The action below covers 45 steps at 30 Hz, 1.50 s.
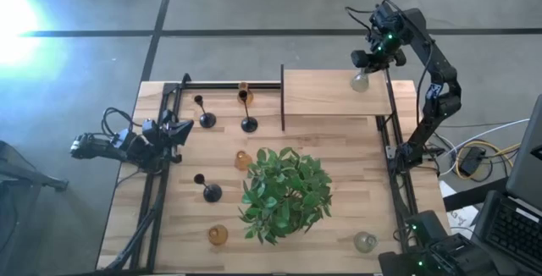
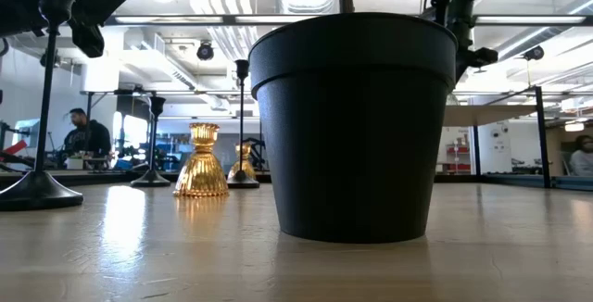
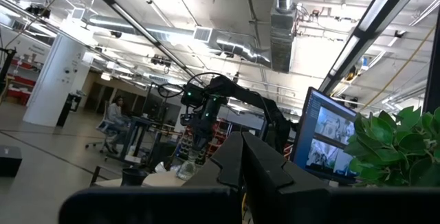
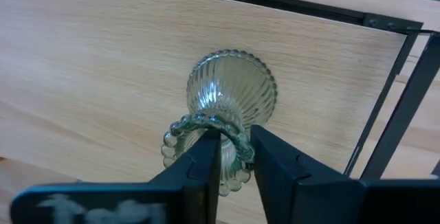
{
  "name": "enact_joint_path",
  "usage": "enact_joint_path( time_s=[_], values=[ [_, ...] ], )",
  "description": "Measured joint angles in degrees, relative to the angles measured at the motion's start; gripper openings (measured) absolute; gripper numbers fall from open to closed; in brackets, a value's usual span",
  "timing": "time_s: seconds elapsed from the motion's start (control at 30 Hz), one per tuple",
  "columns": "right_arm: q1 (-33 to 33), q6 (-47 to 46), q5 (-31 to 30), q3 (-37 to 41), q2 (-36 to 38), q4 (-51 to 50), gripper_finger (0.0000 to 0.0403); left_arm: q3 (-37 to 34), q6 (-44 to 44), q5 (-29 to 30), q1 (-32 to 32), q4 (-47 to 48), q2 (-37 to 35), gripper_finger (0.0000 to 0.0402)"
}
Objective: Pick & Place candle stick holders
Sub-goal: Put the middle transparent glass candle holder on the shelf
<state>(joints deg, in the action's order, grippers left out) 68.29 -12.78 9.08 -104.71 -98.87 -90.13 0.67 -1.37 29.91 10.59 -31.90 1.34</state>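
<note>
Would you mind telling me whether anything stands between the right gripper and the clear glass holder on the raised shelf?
Nothing visible does: the right gripper already has its fingers at the rim of the clear glass holder, which stands on the raised wooden shelf.

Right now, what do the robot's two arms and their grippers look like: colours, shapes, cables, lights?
Both arms are dark, near-black, built of jointed segments. The right arm rises in angular links; small green lights glow near the right gripper. The left arm carries looping black cables by its wrist, ending in the left gripper. In the right wrist view the fingers are flat, matte black blocks with squared edges.
</note>
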Motion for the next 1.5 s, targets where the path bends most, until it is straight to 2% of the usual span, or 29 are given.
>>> enact_joint_path(
  time_s=[0.27,0.53,1.0,1.13,1.23,1.37,1.5],
  values=[
    [-0.02,-0.09,0.05,0.04,0.00,0.07,0.0101,0.00,0.00,-0.02,0.01,0.02,-0.01,0.0012],
    [-0.02,0.07,0.15,-0.32,0.15,0.02,0.0101,0.00,-0.31,-0.02,0.02,0.02,0.00,0.0012],
    [0.02,-3.04,0.04,-9.64,2.15,0.11,0.0101,0.00,-0.39,-0.02,0.00,0.42,-0.01,0.0012],
    [-0.50,-3.00,4.70,-12.83,3.99,0.15,0.0095,0.00,-0.37,-0.02,0.01,0.44,-0.01,0.0012],
    [-3.45,-0.22,5.88,-13.82,5.55,0.16,0.0088,0.00,0.11,0.03,0.00,0.53,0.00,0.0012],
    [-10.71,1.56,5.26,-11.04,8.39,0.34,0.0070,0.00,0.63,0.73,0.02,0.68,-0.02,0.0012],
    [-20.56,2.27,-5.60,-5.09,11.73,4.10,0.0050,0.00,1.09,1.34,0.00,0.66,0.00,0.0012]
  ],
)
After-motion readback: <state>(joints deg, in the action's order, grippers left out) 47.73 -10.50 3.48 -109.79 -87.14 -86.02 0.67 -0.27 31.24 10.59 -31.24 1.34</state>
